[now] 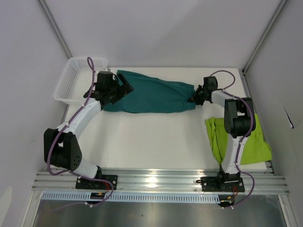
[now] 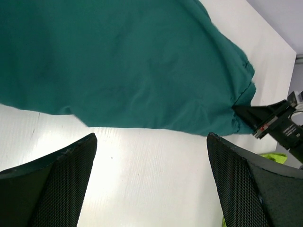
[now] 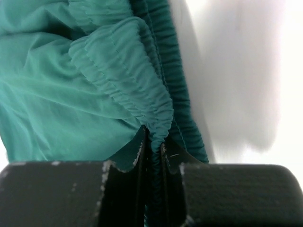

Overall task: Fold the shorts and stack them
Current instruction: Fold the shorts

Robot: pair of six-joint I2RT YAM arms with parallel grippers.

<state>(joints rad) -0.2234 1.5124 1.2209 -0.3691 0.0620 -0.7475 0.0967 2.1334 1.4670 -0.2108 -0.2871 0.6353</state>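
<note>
Two pairs of shorts lie on one white table (image 1: pixel 156 137): the teal pair (image 1: pixel 151 97) spans the far side, its waistband pinched by the right gripper (image 3: pixel 151 151), while the left gripper (image 2: pixel 151 142) is spread wide and the lime pair (image 1: pixel 259 144) lies near right.

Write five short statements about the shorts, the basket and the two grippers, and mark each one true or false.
1. The right gripper is shut on the elastic waistband of the teal shorts. True.
2. The left gripper is clamped on the teal shorts. False: its fingers stand wide apart with nothing between them.
3. The lime green shorts lie in the white basket. False: they lie on the table beside the right arm.
4. The teal shorts stretch across the far part of the table, between the two grippers. True.
5. The basket sits at the far right corner. False: it is at the far left.
</note>
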